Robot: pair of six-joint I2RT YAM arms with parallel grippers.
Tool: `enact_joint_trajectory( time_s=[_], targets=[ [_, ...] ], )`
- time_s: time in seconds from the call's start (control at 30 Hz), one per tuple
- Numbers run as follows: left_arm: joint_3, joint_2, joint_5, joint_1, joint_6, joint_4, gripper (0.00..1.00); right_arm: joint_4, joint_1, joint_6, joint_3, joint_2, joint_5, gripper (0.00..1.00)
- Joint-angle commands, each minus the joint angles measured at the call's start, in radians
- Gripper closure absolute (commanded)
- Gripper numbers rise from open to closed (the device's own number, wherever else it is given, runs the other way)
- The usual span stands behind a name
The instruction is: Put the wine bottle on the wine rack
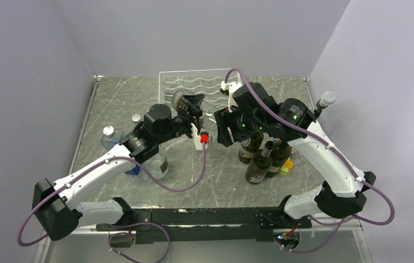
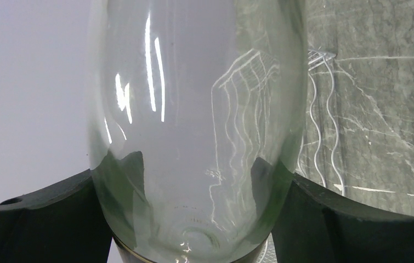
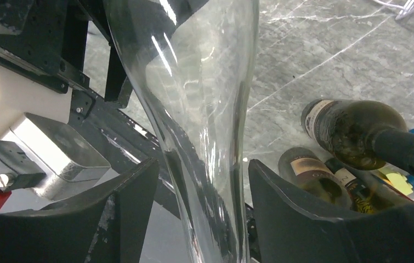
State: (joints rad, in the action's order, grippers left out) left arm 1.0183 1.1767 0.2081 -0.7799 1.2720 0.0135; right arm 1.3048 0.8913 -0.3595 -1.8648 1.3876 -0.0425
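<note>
wine bottle: clear glass, held off the desk between both arms, just in front of the wine rack, not on it. left end effector: part open, fingers pressed on either side of the wide body. right end effector: part open, fingers around the narrower neck end, not yet closed on it. dark bottles stand near the right arm.

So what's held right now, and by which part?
The clear glass wine bottle: left claw grips its wide body; right claw brackets the narrower part, contact unclear.
</note>
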Motion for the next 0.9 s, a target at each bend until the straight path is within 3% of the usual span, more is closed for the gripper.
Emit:
enact_joint_trajectory(
  time_s=[0.0,0.17,0.3,0.4,0.6,0.63,0.67,0.7,0.8,0.87],
  targets=[
    [0.059,-0.041,0.042,-0.003,0.037,0.205,0.99,-0.039,0.000,0.003,0.003,0.007,0.020,0.36],
    [0.066,-0.038,0.027,-0.002,0.058,0.203,0.99,-0.048,0.002,0.014,0.039,0.009,0.019,0.37],
    [0.068,-0.031,0.023,-0.003,0.087,0.198,0.99,-0.046,0.006,0.036,0.042,0.016,0.002,0.32],
    [0.076,-0.021,0.012,-0.004,0.095,0.196,0.99,-0.048,0.007,0.047,0.043,0.023,0.012,0.35],
    [0.096,-0.003,0.014,-0.003,0.064,0.227,0.99,-0.054,0.009,0.060,0.078,0.015,0.027,0.67],
    [0.100,0.000,0.012,-0.002,0.064,0.226,0.99,-0.052,0.009,0.060,0.080,0.018,0.026,0.77],
    [0.102,0.003,0.009,-0.003,0.065,0.222,0.99,-0.048,0.009,0.060,0.080,0.020,0.023,0.92],
    [0.106,0.004,0.010,-0.003,0.067,0.214,0.99,-0.045,0.009,0.055,0.078,0.023,0.017,1.00],
    [0.102,0.006,-0.003,-0.003,0.073,0.214,0.93,-0.059,0.011,0.038,0.084,0.011,-0.018,1.00],
    [0.087,0.005,-0.015,-0.003,0.085,0.224,0.74,-0.078,0.012,0.027,0.078,-0.002,-0.041,1.00]
  ],
)
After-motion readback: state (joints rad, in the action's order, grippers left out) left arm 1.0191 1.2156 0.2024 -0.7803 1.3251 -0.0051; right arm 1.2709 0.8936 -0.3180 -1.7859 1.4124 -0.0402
